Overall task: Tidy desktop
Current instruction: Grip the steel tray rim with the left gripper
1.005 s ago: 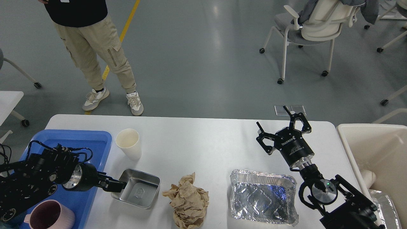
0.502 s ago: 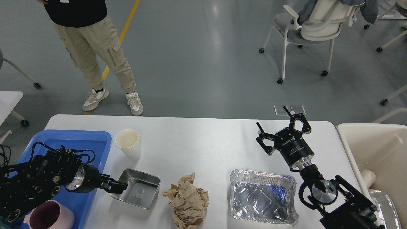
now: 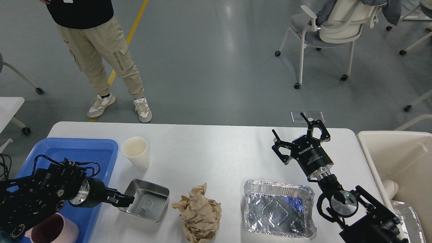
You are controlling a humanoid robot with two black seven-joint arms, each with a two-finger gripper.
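Observation:
The white desktop [image 3: 216,148] holds a white paper cup [image 3: 135,152], a small steel tin [image 3: 146,200], a crumpled brown paper ball [image 3: 199,212] and a foil tray [image 3: 278,209]. My left gripper [image 3: 124,200] is partly open at the tin's left rim, with the tin resting on the desktop just right of the blue tray [image 3: 77,152]. A pink mug [image 3: 50,231] stands in the blue tray's near end. My right gripper [image 3: 297,130] is open and empty, raised above the desktop beyond the foil tray.
A cream bin [image 3: 391,152] stands off the desktop's right end with foil and white rubbish inside. A person [image 3: 98,50] stands beyond the far left edge. Wheeled chairs [image 3: 330,30] stand on the floor behind.
My left gripper has come down and closed a little, with the steel tin staying where it was. The right arm has not moved.

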